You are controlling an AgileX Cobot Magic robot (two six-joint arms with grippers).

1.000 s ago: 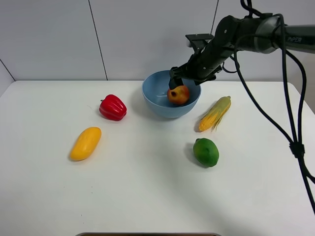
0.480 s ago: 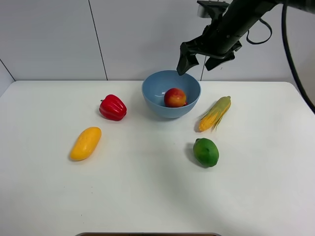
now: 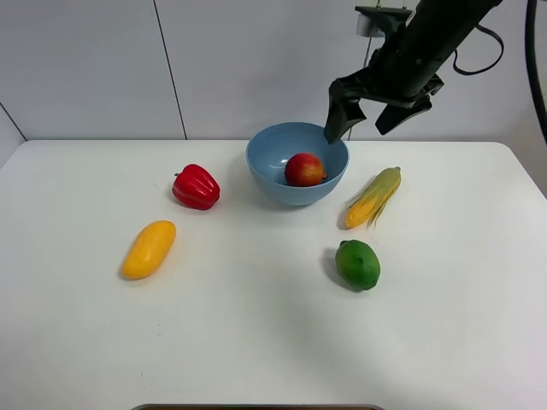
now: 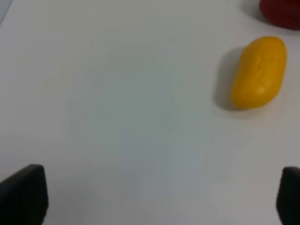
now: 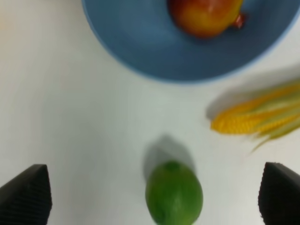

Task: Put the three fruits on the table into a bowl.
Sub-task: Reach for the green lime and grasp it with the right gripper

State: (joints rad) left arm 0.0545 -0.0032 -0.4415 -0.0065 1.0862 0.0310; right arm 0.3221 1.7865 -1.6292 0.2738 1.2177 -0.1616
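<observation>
The red-yellow apple (image 3: 304,169) lies inside the light-blue bowl (image 3: 263,173) at the back middle of the table (image 3: 256,342). My right gripper (image 3: 366,122) hangs open and empty above the bowl's right rim. In the right wrist view its open fingers (image 5: 26,194) frame the bowl (image 5: 140,51), the apple (image 5: 206,14) and the green lime (image 5: 174,193). The lime (image 3: 357,264) lies on the table in front of the bowl, to the right. The yellow-orange mango (image 3: 149,248) lies at the left. My left gripper (image 4: 157,201) is open and empty above the table near the mango (image 4: 259,72); the exterior view does not show it.
A red bell pepper (image 3: 196,187) lies left of the bowl; its edge shows in the left wrist view (image 4: 281,7). A corn cob with green husk (image 3: 373,196) lies right of the bowl, between bowl and lime, and shows in the right wrist view (image 5: 258,117).
My right gripper let go of the apple in the bowl, rose out of it and moved to the right. The apple now rests in the bowl.
</observation>
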